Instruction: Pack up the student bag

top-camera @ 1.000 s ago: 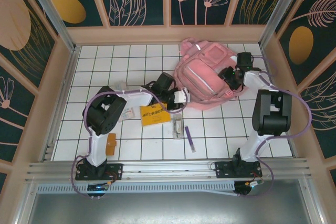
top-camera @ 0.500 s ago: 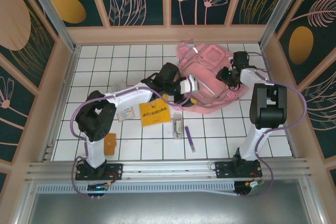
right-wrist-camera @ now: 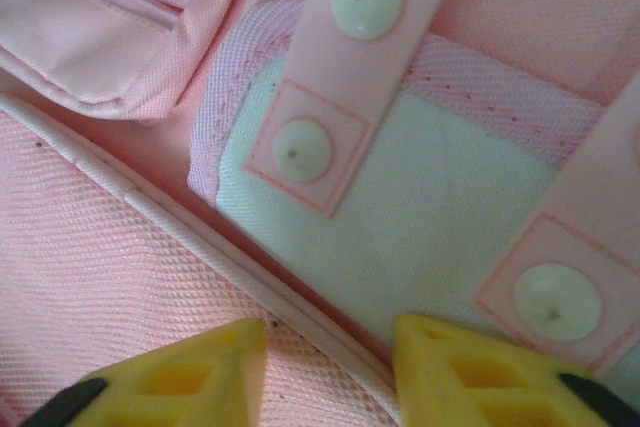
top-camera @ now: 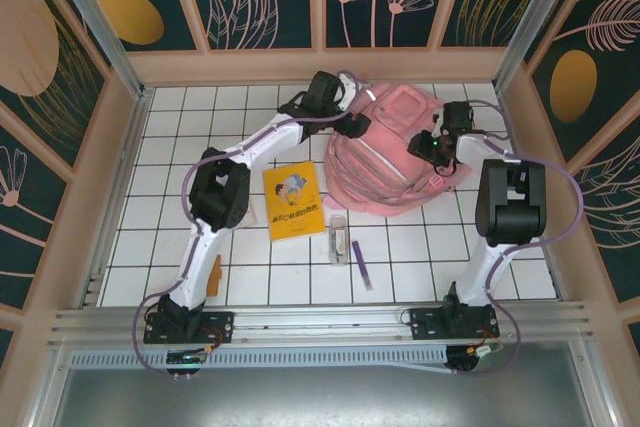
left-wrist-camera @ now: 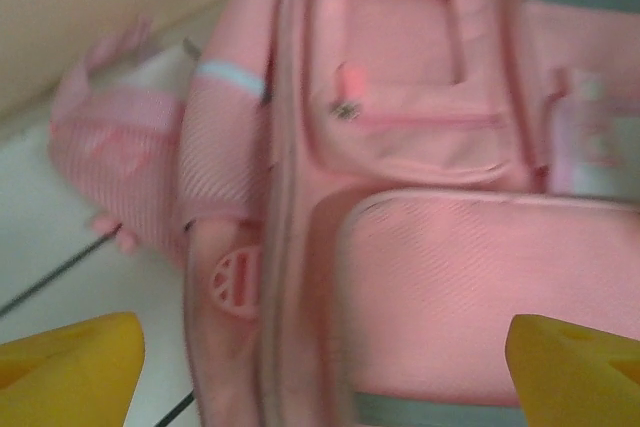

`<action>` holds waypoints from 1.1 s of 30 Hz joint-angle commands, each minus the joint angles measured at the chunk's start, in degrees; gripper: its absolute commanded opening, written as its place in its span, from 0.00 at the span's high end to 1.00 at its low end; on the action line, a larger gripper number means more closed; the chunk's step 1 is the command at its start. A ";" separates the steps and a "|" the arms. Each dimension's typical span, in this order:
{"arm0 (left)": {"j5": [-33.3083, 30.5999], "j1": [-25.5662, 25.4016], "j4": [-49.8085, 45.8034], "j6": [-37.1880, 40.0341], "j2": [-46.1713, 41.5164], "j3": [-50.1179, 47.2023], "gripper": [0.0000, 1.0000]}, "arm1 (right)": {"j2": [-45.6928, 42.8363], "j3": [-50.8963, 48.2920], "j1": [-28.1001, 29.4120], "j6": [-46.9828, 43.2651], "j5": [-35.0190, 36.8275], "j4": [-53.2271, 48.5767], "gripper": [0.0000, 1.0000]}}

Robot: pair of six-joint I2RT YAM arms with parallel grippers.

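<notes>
The large soft pink fabric backpack (top-camera: 395, 162) lies upper right on the white tiled table (top-camera: 170, 117). Just left of its lower edge lies a flat yellow paper booklet (top-camera: 293, 201). Below the booklet's right corner sits a small clear oblong packet (top-camera: 339, 240), with a thin purple pen (top-camera: 361, 265) to its lower right.

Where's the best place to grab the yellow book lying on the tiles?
Probably its near short edge, approached from the arms' side: the yellow book lies flat, so only a thin edge offers purchase, and bare tiles border it.

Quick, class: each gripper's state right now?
Left gripper: open, empty, over the student bag.
Right gripper: at the bag; grip cannot be told.
</notes>
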 commanded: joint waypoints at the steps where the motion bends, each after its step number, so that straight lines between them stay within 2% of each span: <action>1: 6.10 -0.50 -10.69 -6.78 3.84 4.88 0.09 | -3.98 -1.98 0.28 6.55 -0.41 -3.72 0.56; 4: 9.40 -0.48 -9.81 -8.28 4.46 2.94 0.13 | -8.17 -5.13 -0.03 10.48 1.06 -4.90 0.55; 8: 12.74 -0.49 -6.85 -9.31 2.26 -3.18 0.16 | -10.70 -9.72 -1.33 10.84 0.77 -4.17 0.54; 14: 17.33 -0.52 -1.45 -7.86 -4.40 -16.69 0.19 | -7.68 -11.38 -0.64 8.45 -7.72 3.38 0.62; 17: 19.72 -0.54 -0.57 -6.78 -7.40 -21.80 0.22 | -5.05 -8.46 0.14 6.55 -10.25 5.94 0.67; 21: 21.93 -0.56 1.35 -6.24 -12.03 -28.09 0.24 | -1.59 -4.66 1.60 4.10 -13.20 9.58 0.68; 26: 21.82 -0.59 3.98 -4.65 -16.68 -33.68 0.24 | 4.84 -0.28 2.65 3.47 -17.65 15.38 0.68; 29: 19.40 -0.54 4.11 -2.63 -18.49 -34.87 0.23 | 8.28 2.99 4.58 4.07 -20.08 17.26 0.67; 33: 14.53 -0.60 2.83 2.19 -20.60 -34.02 0.21 | 8.73 6.07 7.17 5.87 -18.53 17.19 0.64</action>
